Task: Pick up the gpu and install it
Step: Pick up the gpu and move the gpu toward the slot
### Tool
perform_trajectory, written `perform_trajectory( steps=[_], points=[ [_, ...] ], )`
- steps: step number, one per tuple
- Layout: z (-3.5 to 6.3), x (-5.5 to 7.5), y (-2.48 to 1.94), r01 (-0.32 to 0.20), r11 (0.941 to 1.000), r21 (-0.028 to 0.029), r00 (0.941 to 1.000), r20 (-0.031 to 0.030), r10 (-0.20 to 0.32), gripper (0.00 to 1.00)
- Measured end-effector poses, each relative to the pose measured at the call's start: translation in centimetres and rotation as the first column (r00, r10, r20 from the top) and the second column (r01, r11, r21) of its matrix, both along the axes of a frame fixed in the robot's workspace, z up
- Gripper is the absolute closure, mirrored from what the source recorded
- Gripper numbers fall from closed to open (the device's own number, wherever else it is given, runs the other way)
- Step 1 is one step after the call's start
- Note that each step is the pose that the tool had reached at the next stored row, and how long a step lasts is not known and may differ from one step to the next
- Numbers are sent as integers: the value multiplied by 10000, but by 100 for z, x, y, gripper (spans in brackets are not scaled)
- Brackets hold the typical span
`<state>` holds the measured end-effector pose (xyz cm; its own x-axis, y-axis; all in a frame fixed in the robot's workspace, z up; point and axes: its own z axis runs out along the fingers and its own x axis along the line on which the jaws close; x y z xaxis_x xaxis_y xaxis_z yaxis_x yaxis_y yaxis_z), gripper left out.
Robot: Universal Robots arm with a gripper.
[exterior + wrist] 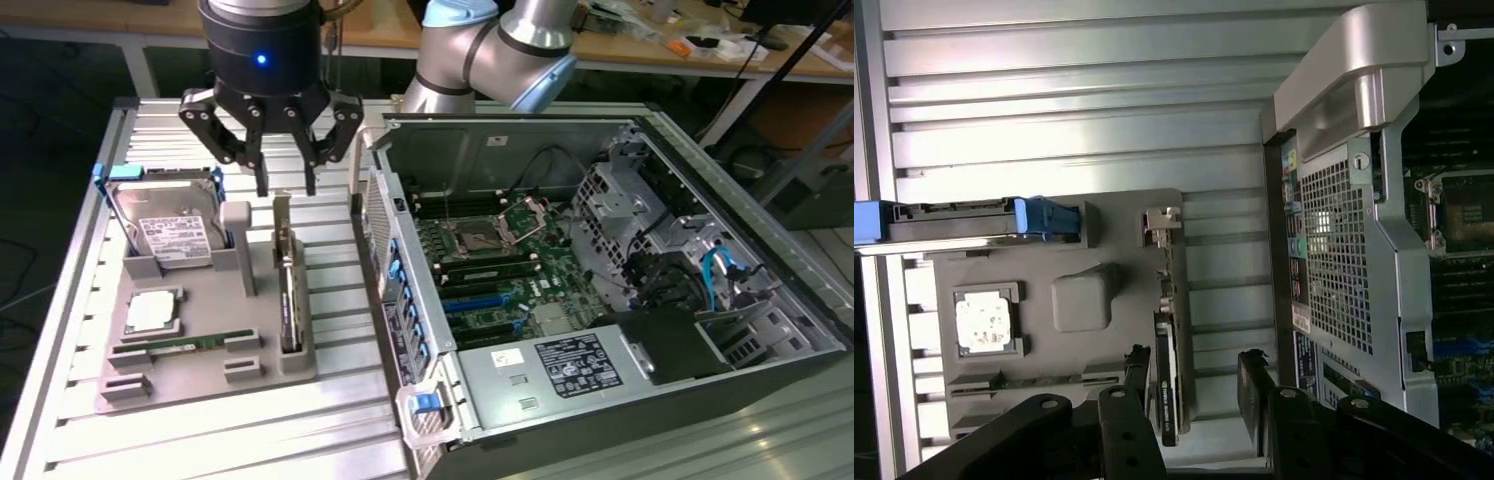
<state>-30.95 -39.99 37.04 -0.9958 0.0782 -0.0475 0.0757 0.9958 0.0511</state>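
Pincer [286, 187] open, empty, directly above the gpu [284, 290], left-centre in the exterior view. Card stands on edge in the grey holder [200, 375] on the tabletop [334, 430], presumably so the jaws can straddle it. Open case [398, 255] sits just beside.

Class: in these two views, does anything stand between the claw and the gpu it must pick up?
Nothing visible does. The open claw hangs over the gpu, which stands on edge in the grey holder; the hard drive stands off to the exterior view's left.
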Motion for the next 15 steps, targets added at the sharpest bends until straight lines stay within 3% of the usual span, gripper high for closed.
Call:
perform_trajectory(
  steps=[6,15],
  points=[
    [-93,-20,-74,10,10000,1,10000,1,-10,52],
    [-277,-55,-95,28,10000,-2,10000,0,-28,52]
  ],
)
